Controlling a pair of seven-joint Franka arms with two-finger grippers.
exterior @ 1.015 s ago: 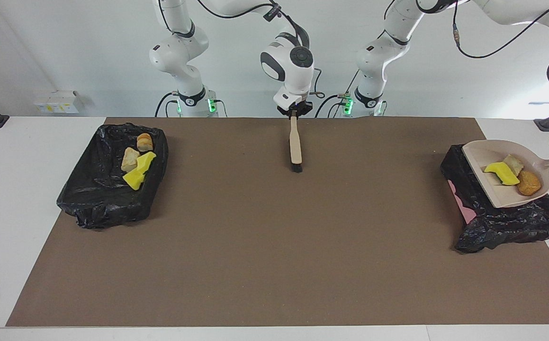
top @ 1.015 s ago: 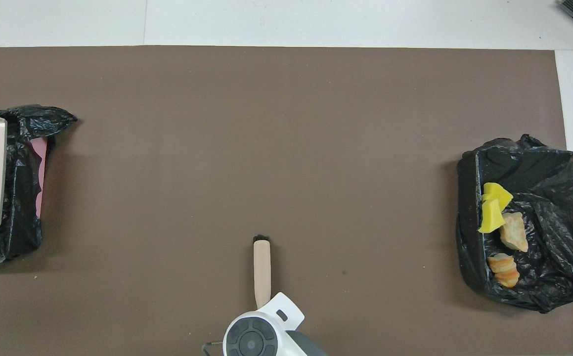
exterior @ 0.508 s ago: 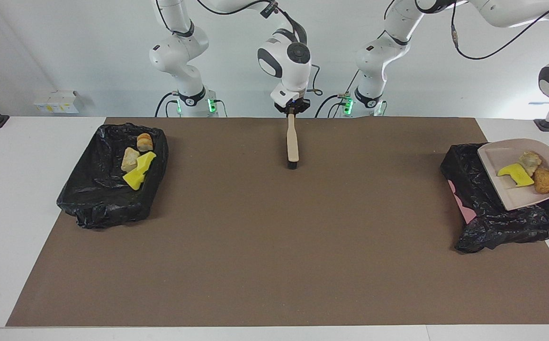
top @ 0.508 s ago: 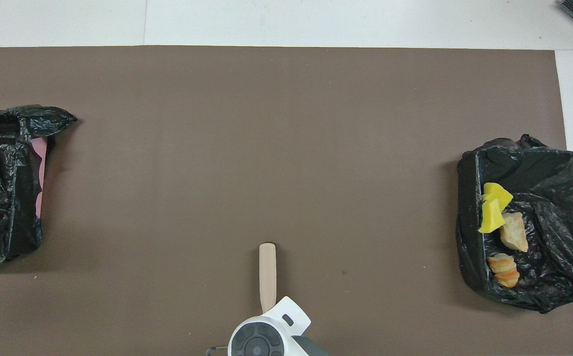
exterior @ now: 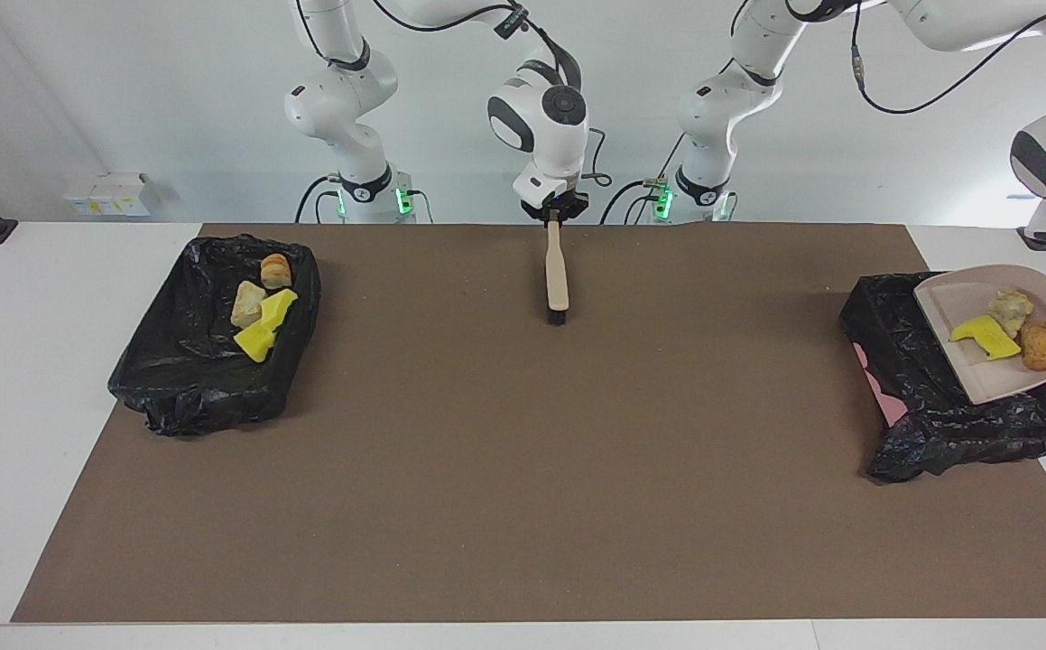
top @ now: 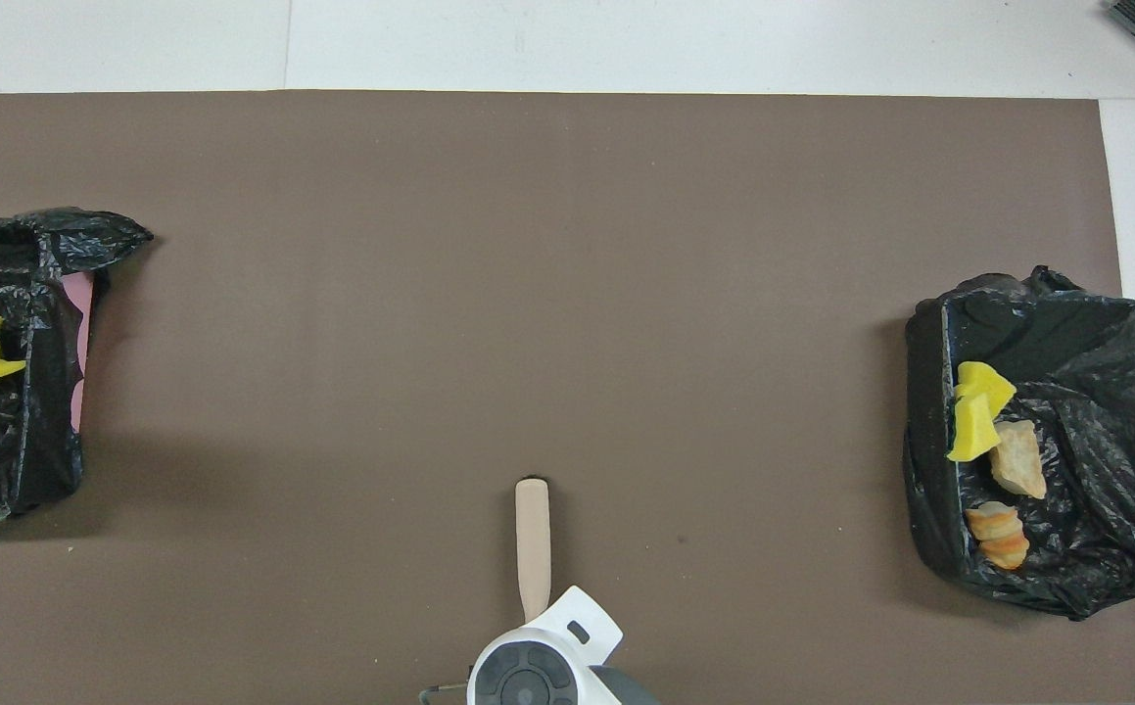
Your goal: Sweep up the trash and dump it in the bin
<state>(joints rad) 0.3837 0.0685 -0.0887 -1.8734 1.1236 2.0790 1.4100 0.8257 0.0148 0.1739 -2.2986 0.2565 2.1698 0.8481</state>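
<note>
Brown mat (exterior: 523, 469): we see its middle and the edge farthest from robots bare.

Mat's right-arm end: bagged bin (exterior: 189, 388), four scraps (exterior: 263, 336) inside, two yellow and two bread-like.

Over mat's robot-side edge: right gripper (exterior: 555, 215) clamped on one brush (exterior: 558, 275).

Mat's left-arm end: second bagged bin (exterior: 938, 424). One dustpan (exterior: 983, 384) tilted above it, carrying trash (exterior: 983, 336): one yellow chunk, two lumps. Left gripper off frame, clamped on its handle.

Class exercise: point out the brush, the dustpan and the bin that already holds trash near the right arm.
brush (exterior: 558, 269), facing view, middle of its wooden handle.
dustpan (exterior: 947, 300), facing view, bare part of its pan.
bin (exterior: 181, 361), facing view, black-bagged wall.
</note>
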